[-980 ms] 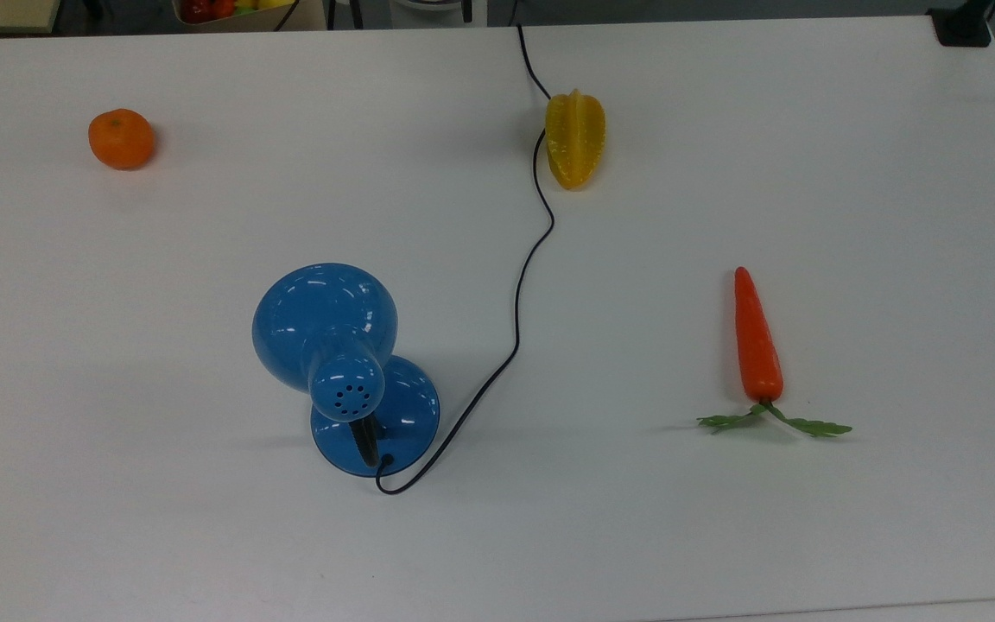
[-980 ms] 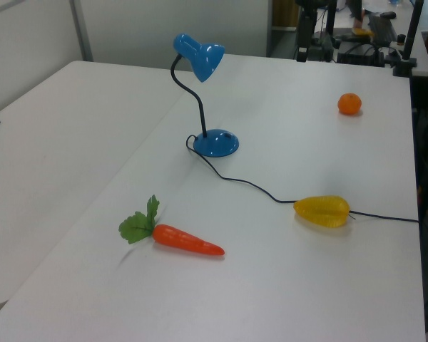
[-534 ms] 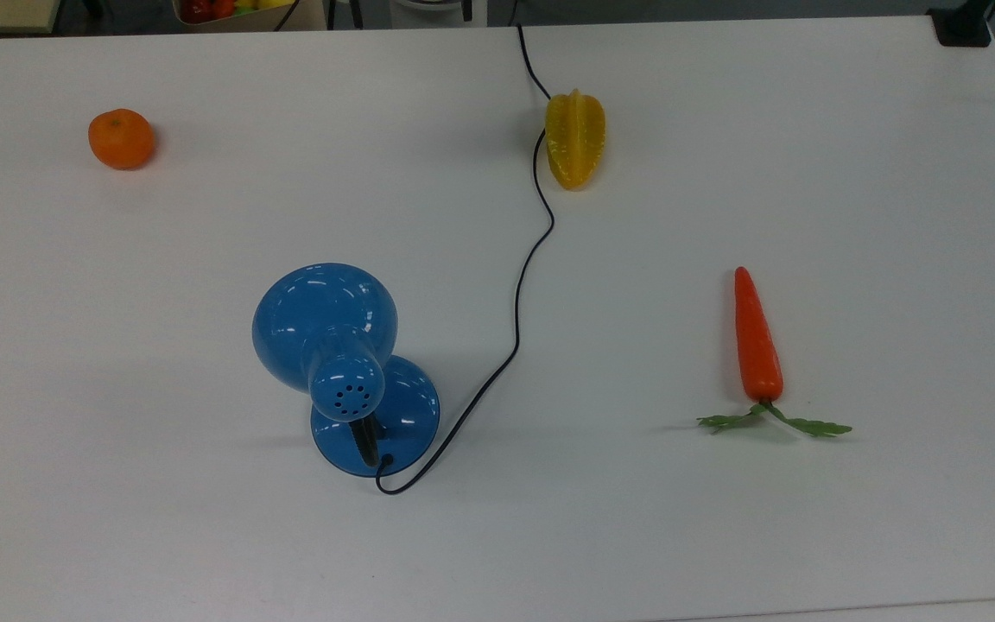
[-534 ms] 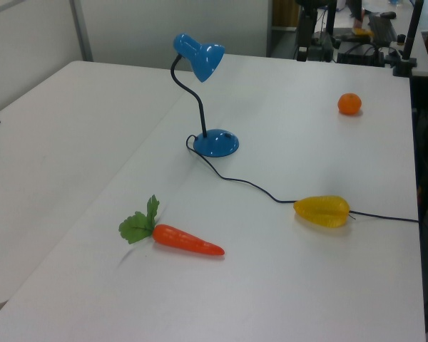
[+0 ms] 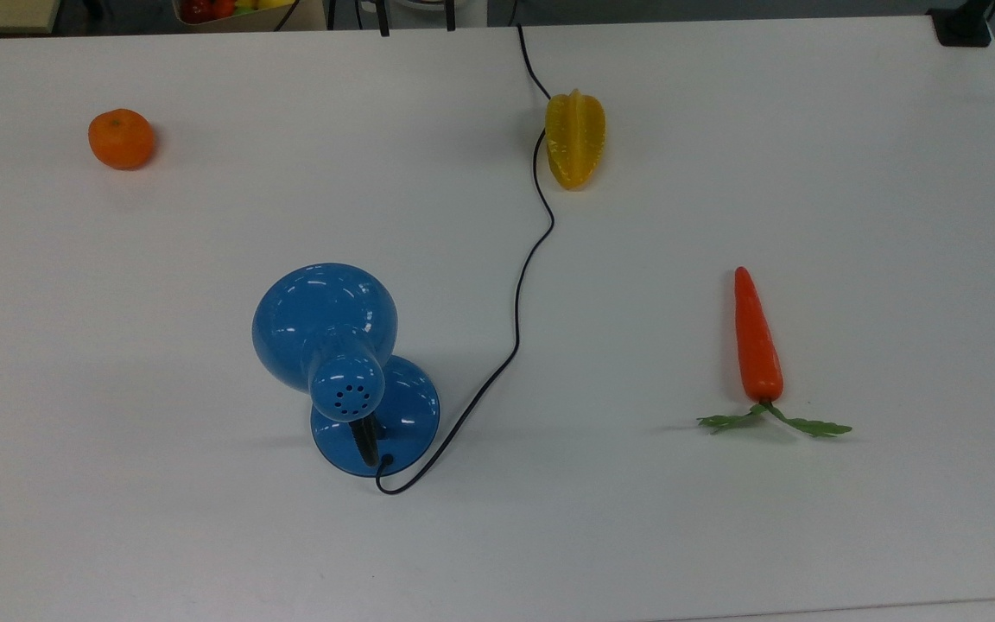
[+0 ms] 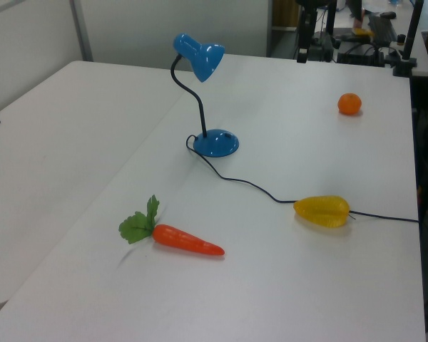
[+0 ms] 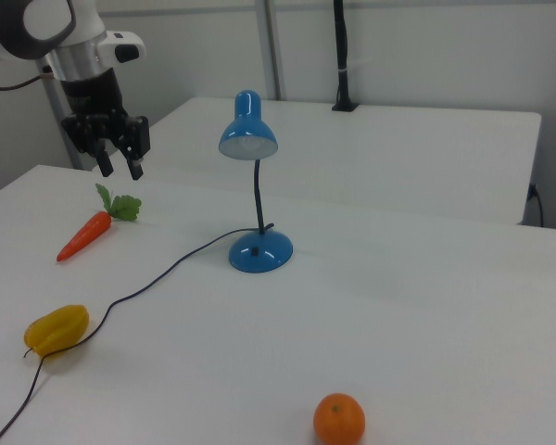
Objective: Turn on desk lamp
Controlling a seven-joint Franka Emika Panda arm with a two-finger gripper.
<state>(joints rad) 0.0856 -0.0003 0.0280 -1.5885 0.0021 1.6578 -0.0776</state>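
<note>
Hanging in the air with its two fingers spread apart and nothing between them, the end effector (image 7: 119,165) sits well apart from the desk lamp (image 5: 345,370), off toward the right view's left and above the carrot's leafy end. That lamp stands upright near the middle of the white desk (image 5: 808,130), its round blue base flat on the surface, black neck curving up to the domed shade, which faces down and looks unlit. From the base a thin black cord (image 5: 519,311) loops away and runs past a yellow starfruit (image 5: 574,138), touching or just beside it. Farther from the lamp lie a carrot (image 5: 757,345) with green leaves on one side and an orange (image 5: 121,138) on the other. Judging by this, nothing is done yet: the approach to the lamp and the pressing of its switch, which I cannot locate, both remain.
</note>
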